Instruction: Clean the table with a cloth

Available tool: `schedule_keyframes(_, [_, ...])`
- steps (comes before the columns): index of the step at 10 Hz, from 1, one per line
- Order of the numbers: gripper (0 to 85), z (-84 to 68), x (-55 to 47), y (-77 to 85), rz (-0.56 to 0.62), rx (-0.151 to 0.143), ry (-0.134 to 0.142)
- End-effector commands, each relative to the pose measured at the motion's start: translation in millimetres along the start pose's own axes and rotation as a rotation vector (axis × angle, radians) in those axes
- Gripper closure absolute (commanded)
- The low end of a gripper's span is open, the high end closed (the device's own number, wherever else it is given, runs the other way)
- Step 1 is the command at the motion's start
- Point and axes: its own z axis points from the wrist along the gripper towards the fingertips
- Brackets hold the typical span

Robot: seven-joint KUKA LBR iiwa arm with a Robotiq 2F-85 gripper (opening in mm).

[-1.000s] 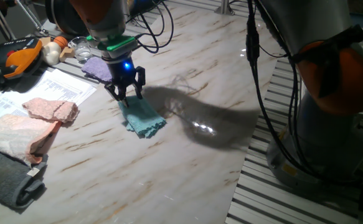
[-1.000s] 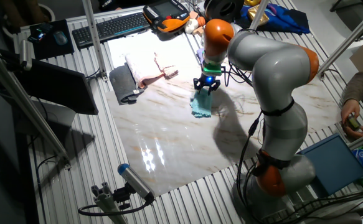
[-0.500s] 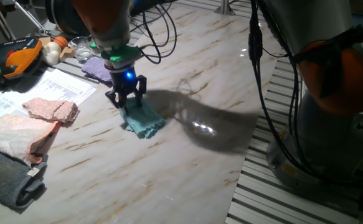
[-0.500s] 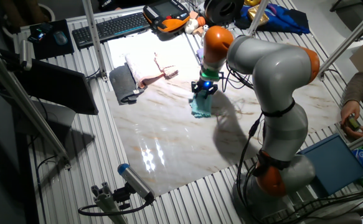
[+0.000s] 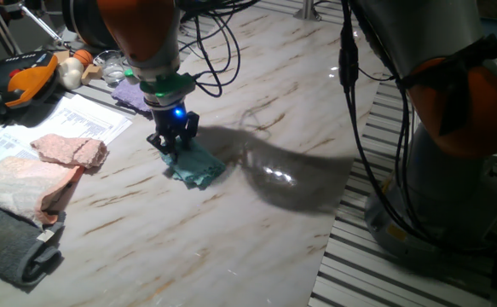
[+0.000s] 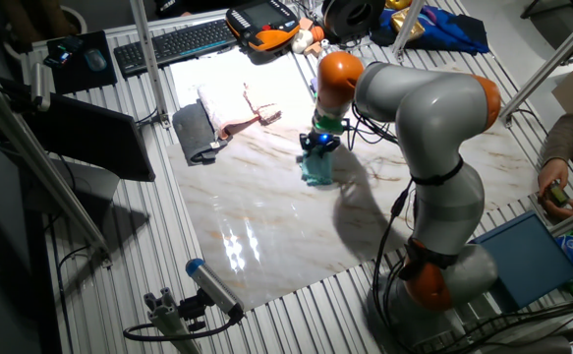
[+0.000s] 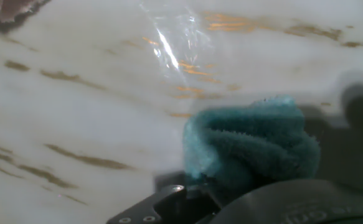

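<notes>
The teal fuzzy cloth (image 5: pixel 197 167) lies on the white marble-veined table (image 5: pixel 257 213), left of the middle. It also shows in the other fixed view (image 6: pixel 316 171) and bunched up in the hand view (image 7: pixel 249 146). My gripper (image 5: pixel 170 147) points down on the cloth's near-left edge, fingers about half open and closing on the fabric. In the other fixed view the gripper (image 6: pixel 316 153) stands at the cloth's far end. The fingertips are hidden in the cloth.
A purple cloth (image 5: pixel 133 92) lies behind the gripper. Pink cloths (image 5: pixel 43 170), a grey cloth (image 5: pixel 14 243) and a paper sheet (image 5: pixel 69 119) lie at the table's left. An orange pendant (image 5: pixel 26 77) and a keyboard (image 6: pixel 183 39) sit beyond the table.
My gripper has moved down onto the teal cloth, which has stayed in place on the table. The cloth has kept about the same shape and size.
</notes>
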Motion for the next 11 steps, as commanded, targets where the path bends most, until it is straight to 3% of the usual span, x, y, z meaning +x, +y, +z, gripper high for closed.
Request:
schedule_keyframes(1, [85.0, 0.9, -1.0, -1.2, -0.010, -0.003, 0.005])
schedule_keyframes(4, [85.0, 2.1, -6.7, -6.9, -0.044, 0.030, -0.012])
schedule_keyframes(11, [85.0, -9.9, -51.2, -55.3, -0.162, 0.062, -0.021])
